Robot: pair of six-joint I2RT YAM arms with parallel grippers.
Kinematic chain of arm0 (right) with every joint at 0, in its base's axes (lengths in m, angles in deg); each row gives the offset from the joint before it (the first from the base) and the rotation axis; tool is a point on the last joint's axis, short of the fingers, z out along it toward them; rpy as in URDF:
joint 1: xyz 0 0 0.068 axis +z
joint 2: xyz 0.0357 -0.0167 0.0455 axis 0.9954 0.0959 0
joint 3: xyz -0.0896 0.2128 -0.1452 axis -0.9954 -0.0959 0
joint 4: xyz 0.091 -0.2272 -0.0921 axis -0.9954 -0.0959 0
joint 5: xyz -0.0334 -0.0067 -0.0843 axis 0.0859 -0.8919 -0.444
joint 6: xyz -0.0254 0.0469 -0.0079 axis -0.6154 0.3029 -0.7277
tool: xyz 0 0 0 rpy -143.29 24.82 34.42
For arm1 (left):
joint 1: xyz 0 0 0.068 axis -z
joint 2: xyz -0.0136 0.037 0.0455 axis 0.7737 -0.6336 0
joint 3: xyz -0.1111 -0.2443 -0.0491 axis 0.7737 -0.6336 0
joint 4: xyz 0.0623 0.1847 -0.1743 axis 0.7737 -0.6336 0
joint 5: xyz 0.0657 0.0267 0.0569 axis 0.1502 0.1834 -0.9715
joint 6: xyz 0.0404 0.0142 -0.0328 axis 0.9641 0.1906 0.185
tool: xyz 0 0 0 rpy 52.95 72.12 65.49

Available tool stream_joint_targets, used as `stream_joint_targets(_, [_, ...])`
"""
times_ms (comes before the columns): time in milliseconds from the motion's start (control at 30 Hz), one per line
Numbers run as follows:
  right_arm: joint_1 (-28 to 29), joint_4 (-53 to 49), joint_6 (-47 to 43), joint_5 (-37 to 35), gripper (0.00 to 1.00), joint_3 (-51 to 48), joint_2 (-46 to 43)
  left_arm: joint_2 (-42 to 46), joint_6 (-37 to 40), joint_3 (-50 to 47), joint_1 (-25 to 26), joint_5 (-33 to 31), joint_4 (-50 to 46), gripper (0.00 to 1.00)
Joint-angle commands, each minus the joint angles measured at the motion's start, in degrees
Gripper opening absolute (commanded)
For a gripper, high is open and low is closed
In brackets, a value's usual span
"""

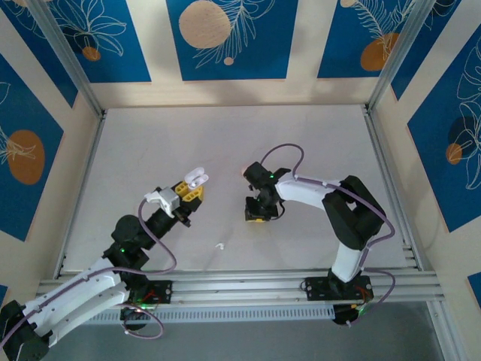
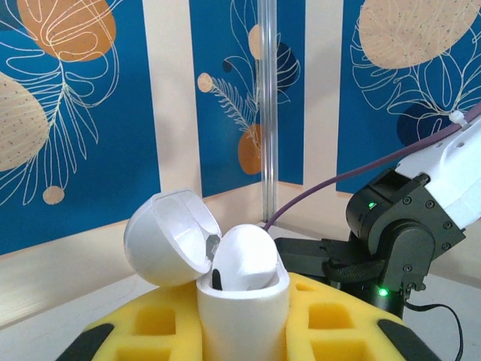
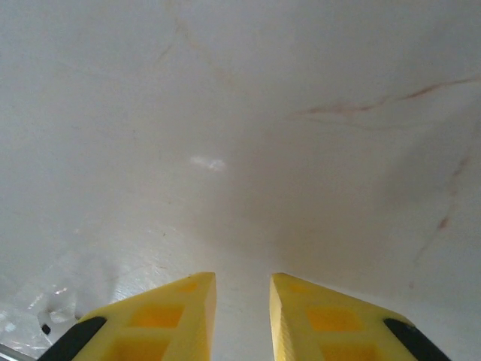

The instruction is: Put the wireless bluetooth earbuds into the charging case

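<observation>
My left gripper (image 1: 192, 192) is shut on the body of a white charging case (image 1: 197, 179), held up off the table. In the left wrist view the case (image 2: 244, 312) stands upright between the yellow fingers (image 2: 334, 316) with its lid (image 2: 165, 237) flipped open to the left. A white earbud (image 2: 244, 256) sits in the case's right-hand slot, its head sticking up. Another small white earbud (image 1: 219, 246) lies on the table near the front edge. My right gripper (image 1: 256, 214) points down at the table (image 3: 240, 150), its jaws (image 3: 243, 301) a little open with nothing between them.
The white tabletop (image 1: 225, 135) is ringed by an aluminium frame (image 1: 240, 284) and blue patterned walls. The right arm's wrist (image 2: 398, 241) hangs close to the right of the held case. A scrap of clear plastic (image 3: 52, 304) lies at the lower left of the right wrist view.
</observation>
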Motion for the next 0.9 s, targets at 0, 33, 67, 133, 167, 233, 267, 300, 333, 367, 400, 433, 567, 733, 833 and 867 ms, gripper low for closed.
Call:
stream_joint_targets(0, [2.49,-0.80,-0.26,1.44,0.29,2.64,0.03,0.54,0.46,1.76,0.54,0.05,0.77,0.14])
stream_joint_targets(33, [3.22,-1.06,-0.17,1.25,0.30,3.25,-0.16,0.79,0.60,1.90,0.51,-0.01,0.35,0.14])
stream_joint_targets(67, [3.94,-1.44,-0.08,1.20,0.30,3.87,-0.39,1.02,0.70,1.95,0.53,-0.25,0.22,0.13])
stream_joint_targets(133, [5.08,-1.74,1.18,1.51,0.32,4.44,-1.02,1.70,0.89,1.93,0.57,-1.03,-0.52,0.13])
stream_joint_targets(167, [5.73,-1.38,2.22,2.47,0.34,4.42,-1.51,2.15,1.13,2.03,0.54,-1.48,-1.18,0.13])
stream_joint_targets(233, [7.64,0.19,4.13,3.57,0.37,3.75,-2.98,3.26,1.70,2.12,0.56,-2.33,-2.48,0.13])
stream_joint_targets(267, [8.79,0.87,5.06,4.01,0.39,3.55,-3.46,4.04,2.09,2.25,0.55,-3.03,-3.28,0.13])
stream_joint_targets(300, [9.85,1.75,5.41,5.09,0.41,3.44,-3.53,4.78,2.50,2.43,0.50,-3.86,-4.42,0.13])
stream_joint_targets(333, [10.81,2.18,4.99,5.88,0.42,3.55,-3.25,5.40,3.00,2.55,0.55,-4.10,-5.17,0.13])
stream_joint_targets(367, [11.98,1.85,4.37,5.40,0.43,4.05,-2.85,6.23,3.50,2.74,0.48,-4.32,-6.20,0.13])
stream_joint_targets(400, [13.09,1.35,3.36,4.41,0.45,4.71,-2.16,7.00,3.94,2.97,0.51,-4.54,-7.30,0.13])
stream_joint_targets(433, [13.73,0.69,2.22,3.96,0.46,5.47,-1.37,7.79,4.28,3.15,0.50,-4.68,-8.12,0.13])
stream_joint_targets(567, [16.08,-2.33,-3.10,3.66,0.46,9.68,2.89,10.80,5.48,3.95,0.51,-5.29,-11.18,0.13])
stream_joint_targets(733, [18.76,-8.12,-6.98,1.77,0.46,14.83,8.39,13.51,6.34,4.76,0.48,-5.81,-14.03,0.13])
stream_joint_targets(833, [19.64,-10.23,-8.23,-0.29,0.46,16.59,10.18,14.49,6.66,4.93,0.56,-6.01,-14.88,0.13])
stream_joint_targets(867, [19.88,-10.64,-8.66,-0.06,0.46,16.91,10.49,14.68,6.76,5.09,0.52,-6.08,-15.20,0.13])
